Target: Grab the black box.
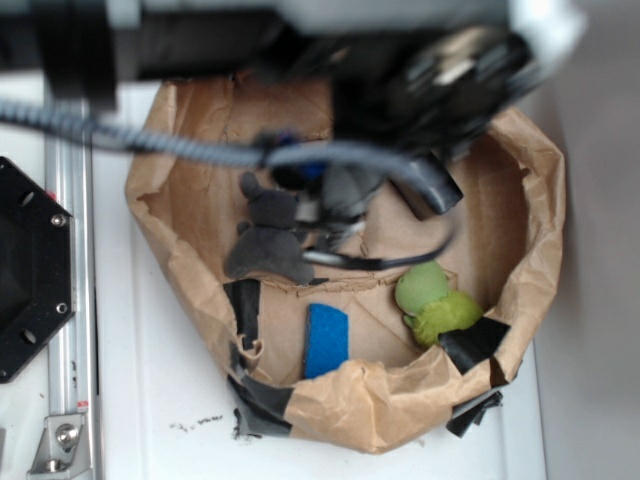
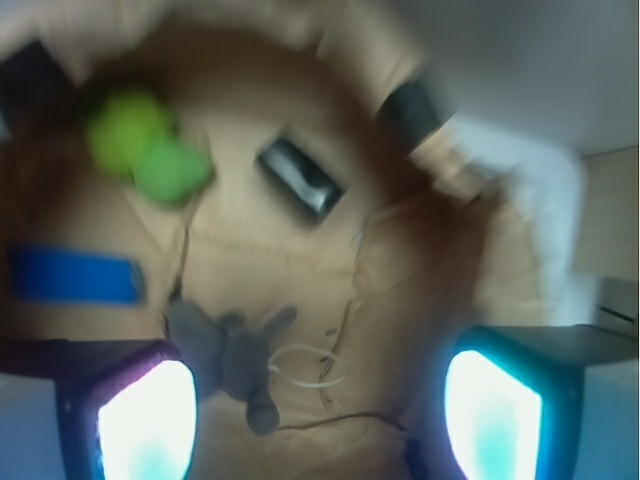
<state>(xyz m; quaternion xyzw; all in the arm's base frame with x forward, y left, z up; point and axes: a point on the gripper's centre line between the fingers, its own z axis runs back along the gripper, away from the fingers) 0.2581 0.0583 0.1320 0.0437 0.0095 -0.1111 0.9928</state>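
One black box (image 2: pixel 298 178), long axis diagonal, upper-left to lower-right.

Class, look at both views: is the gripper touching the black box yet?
Apart. The wrist view shows the black box lying on brown paper well beyond the gripper, whose two fingers frame the grey plush and a white cord between.

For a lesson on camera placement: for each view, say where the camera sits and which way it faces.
Exterior: high above, looking down into the paper bag; the blurred arm and cables cover the top.
Wrist: on the arm, facing into the bag at the black box; two fingers frame the bottom.
Shared: green plush, blue sponge, grey plush.
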